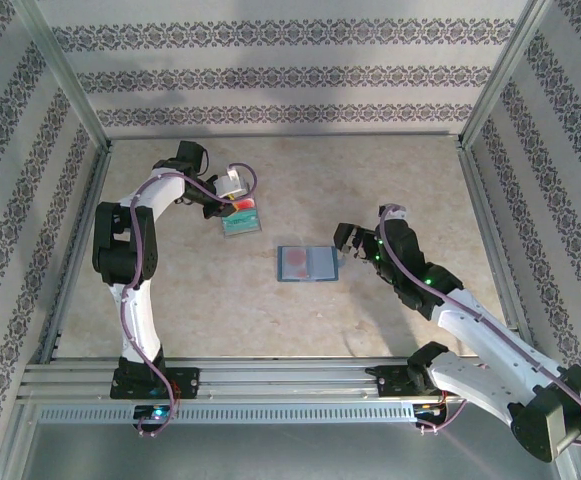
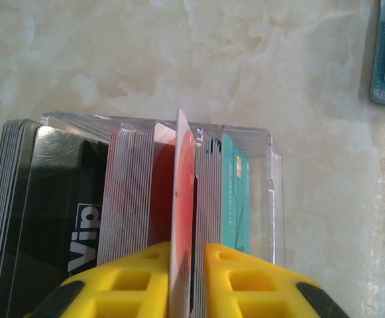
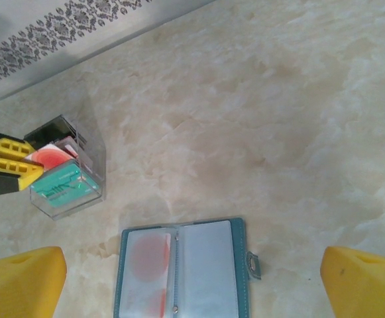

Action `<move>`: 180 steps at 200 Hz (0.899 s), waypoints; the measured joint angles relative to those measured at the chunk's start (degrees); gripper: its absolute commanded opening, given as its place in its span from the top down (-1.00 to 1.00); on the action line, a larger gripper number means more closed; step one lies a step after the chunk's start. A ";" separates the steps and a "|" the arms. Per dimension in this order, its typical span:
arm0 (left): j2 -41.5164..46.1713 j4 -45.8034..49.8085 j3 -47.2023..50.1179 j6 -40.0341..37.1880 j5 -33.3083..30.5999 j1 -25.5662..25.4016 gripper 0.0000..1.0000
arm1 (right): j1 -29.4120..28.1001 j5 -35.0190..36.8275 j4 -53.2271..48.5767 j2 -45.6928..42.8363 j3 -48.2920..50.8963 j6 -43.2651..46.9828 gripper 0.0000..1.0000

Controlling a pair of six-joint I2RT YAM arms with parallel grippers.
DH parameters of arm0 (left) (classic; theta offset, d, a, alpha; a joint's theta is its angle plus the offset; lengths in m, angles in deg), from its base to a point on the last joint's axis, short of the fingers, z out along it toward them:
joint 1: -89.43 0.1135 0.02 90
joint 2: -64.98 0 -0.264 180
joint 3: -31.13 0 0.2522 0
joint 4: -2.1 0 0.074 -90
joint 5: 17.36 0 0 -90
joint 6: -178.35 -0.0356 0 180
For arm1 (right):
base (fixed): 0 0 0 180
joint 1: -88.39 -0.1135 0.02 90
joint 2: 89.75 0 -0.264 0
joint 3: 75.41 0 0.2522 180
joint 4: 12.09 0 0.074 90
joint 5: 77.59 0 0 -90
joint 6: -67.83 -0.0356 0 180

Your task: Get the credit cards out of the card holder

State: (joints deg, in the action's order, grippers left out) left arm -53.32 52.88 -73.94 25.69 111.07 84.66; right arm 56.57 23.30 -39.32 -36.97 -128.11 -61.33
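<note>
Beige marbled table (image 1: 390,180) is carrying the whole layout in the top external view. The left gripper (image 1: 232,198) is reaching into a clear plastic box (image 1: 242,222) of cards. The teal-blue folding card holder (image 1: 307,263) is lying open and flat near the table centre, just beside the right gripper (image 1: 347,240).

In the left wrist view, the left gripper's yellow fingers (image 2: 132,281) are flanking a thin red-and-white plastic card (image 2: 182,199). It is standing on edge in the box, between black cards (image 2: 53,212) and teal cards (image 2: 235,199). The fingers are not pinching it.

In the right wrist view, the right gripper's yellow fingers (image 3: 20,281) are standing spread wide, holding nothing. The open card holder is lying between them, with a pink-red card (image 3: 146,262) showing through its left panel.
</note>
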 measured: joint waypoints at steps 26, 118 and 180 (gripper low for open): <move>0.13 0.00 -0.09 0.26 0.26 0.02 0.43 | -1.07 0.04 0.00 1.44 -0.02 0.17 -0.97; 14.40 -3.23 4.04 5.55 3.30 0.02 0.00 | -6.32 1.62 -2.29 12.04 -5.95 1.38 -0.72; 32.52 -24.17 23.47 30.58 -1.68 0.02 -0.99 | -12.22 2.84 -6.08 27.08 -14.14 1.88 -0.41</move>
State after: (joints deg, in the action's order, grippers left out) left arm -20.80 28.70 -50.46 56.27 109.39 84.68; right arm 44.36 26.15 -45.40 -9.89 -142.25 -59.45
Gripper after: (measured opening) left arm 0.991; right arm 0.723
